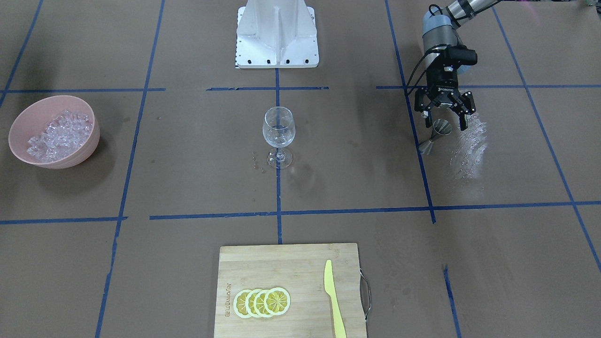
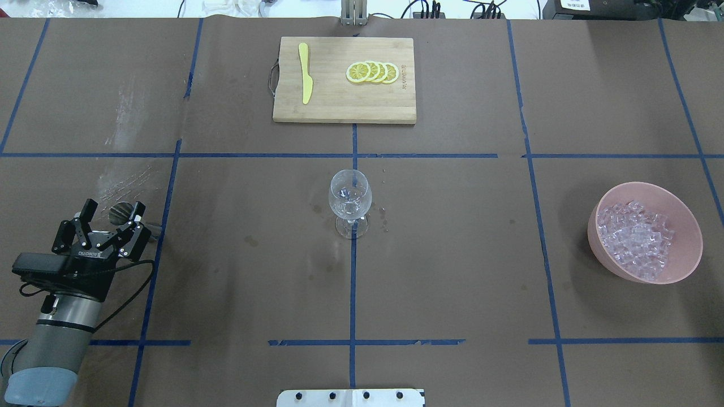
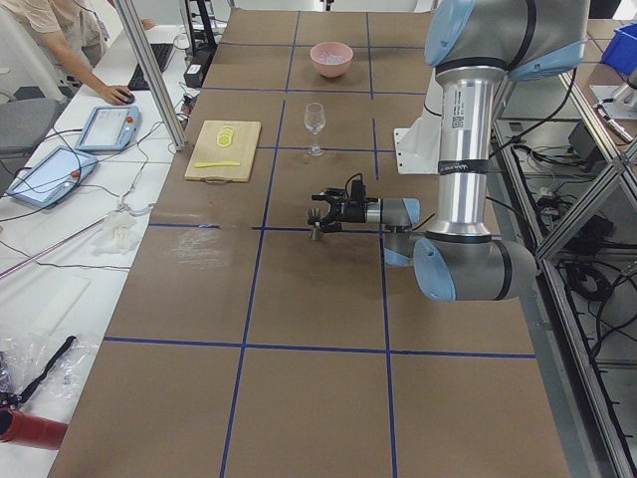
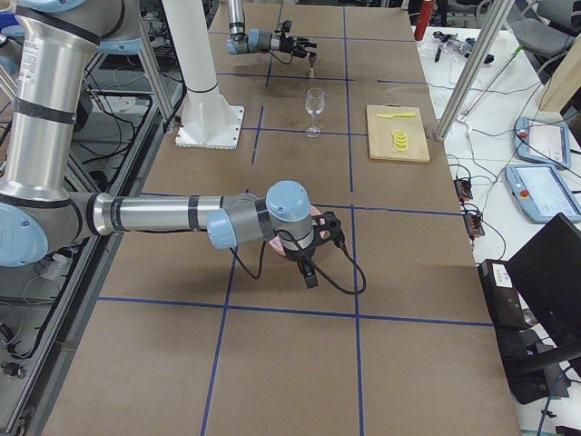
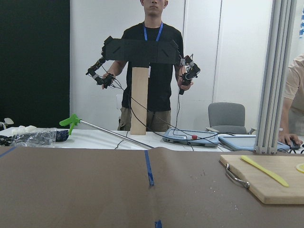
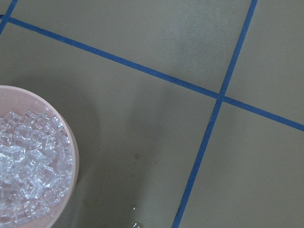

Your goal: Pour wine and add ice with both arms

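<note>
A stemmed clear wine glass (image 1: 279, 136) stands upright at the middle of the brown paper-covered counter (image 1: 188, 164), on a blue tape line, with a few small droplets (image 1: 256, 162) on the paper just beside its foot. Whether any clear wine lies in its bowl cannot be told from these views. Off to the robot's left, the left arm (image 1: 439, 35) reaches low over the counter, and its black two-finger left tool (image 1: 445, 115) is spread wide, released. A small double-ended metal jigger (image 1: 434, 136) sits between the fingers (image 1: 464, 121), gripped by neither. Pale wet streaks (image 1: 469, 145) mark the paper next to the jigger. On the robot's right, well apart from the glass, a round pink bowl (image 1: 91, 141) holds a heap of small clear ice cubes (image 1: 58, 134). The right arm (image 4: 154, 215) stretches out above that bowl, and its wrist camera looks straight down on the ice and the bowl's rim. The right tool (image 4: 310, 272) shows only in the side view, and it is released. At the counter's far edge from the robot lies a rectangular bamboo cutting board (image 1: 291, 267) carrying a row of overlapping yellow lemon slices (image 1: 261, 302) and, apart from them, a flat yellow plastic knife (image 1: 334, 300). The white pedestal base (image 1: 277, 35) stands at the robot's side of the counter.
</note>
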